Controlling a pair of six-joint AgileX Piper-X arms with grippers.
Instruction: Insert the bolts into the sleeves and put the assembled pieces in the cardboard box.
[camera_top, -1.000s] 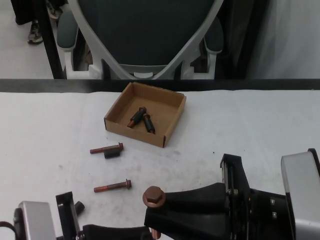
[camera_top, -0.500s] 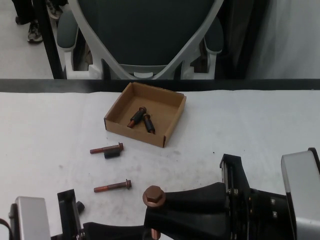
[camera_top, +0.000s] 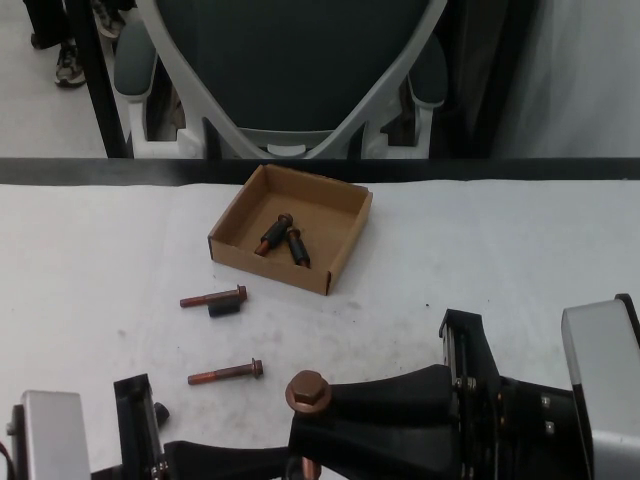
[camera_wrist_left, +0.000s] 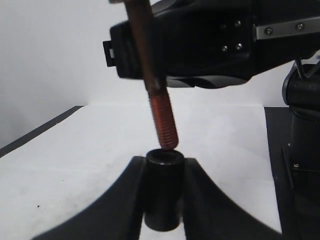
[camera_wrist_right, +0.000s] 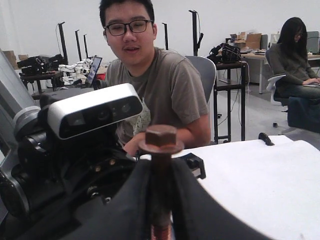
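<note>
White and flat, the desk (camera_top: 520, 260) runs under both arms, with a chair (camera_top: 290, 60) standing behind its far edge. At the near edge the left gripper (camera_wrist_left: 164, 162) is clamped on a black sleeve (camera_wrist_left: 162, 200). The sleeve stands upright between the two dark fingers (camera_wrist_left: 125, 200) with its open mouth facing up. Directly above it the right gripper (camera_top: 305, 430) is closed around the shank of a copper-coloured bolt (camera_wrist_left: 161, 117). The bolt's hexagonal head is on top and its threaded end points down, leaning slightly off vertical. Its tip sits right at the mouth of the sleeve, and whether it has gone inside cannot be told. From the right wrist view the bolt's head stands just above that gripper's two fingers (camera_wrist_right: 195, 205). Farther out, to the left of the middle of the desk, lies a loose bolt (camera_top: 226, 374). Beyond it lies a second loose bolt (camera_top: 213, 297), with a spare sleeve (camera_top: 222, 310) just beside its head end. Toward the far edge, about midway along it, sits the cardboard box (camera_top: 262, 263), open on top. Two assembled pieces (camera_top: 274, 234) lie inside it near its left wall, close together splayed in a V.
</note>
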